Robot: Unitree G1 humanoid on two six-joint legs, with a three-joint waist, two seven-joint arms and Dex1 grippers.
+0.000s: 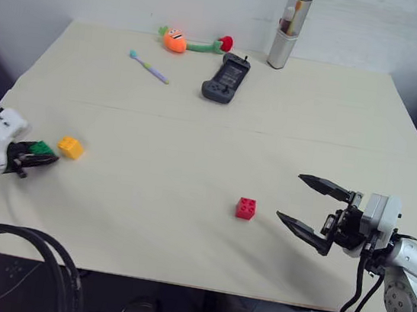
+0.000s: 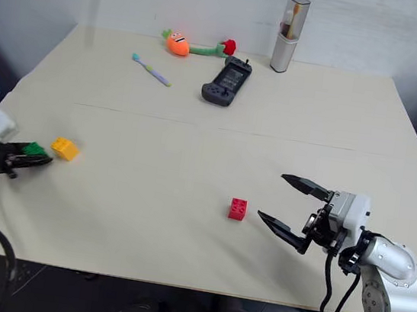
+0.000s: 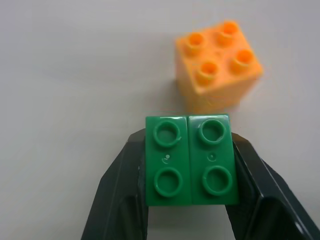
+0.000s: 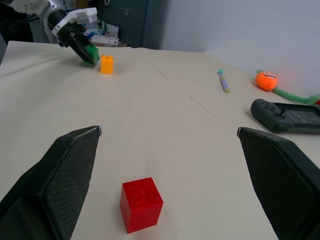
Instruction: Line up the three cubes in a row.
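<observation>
My left gripper is shut on the green cube at the table's left edge, its two black fingers pressing the cube's sides. The orange-yellow cube sits on the table just beyond the green one, a small gap between them; it also stands beside the green cube in the right wrist view. The red cube lies alone near the front middle of the table. My right gripper stands open to the right of the red cube, nothing between its fingers.
At the back of the table lie a black game controller, a toothbrush, an orange carrot plush and an upright toothbrush case. Black cables hang at the lower left.
</observation>
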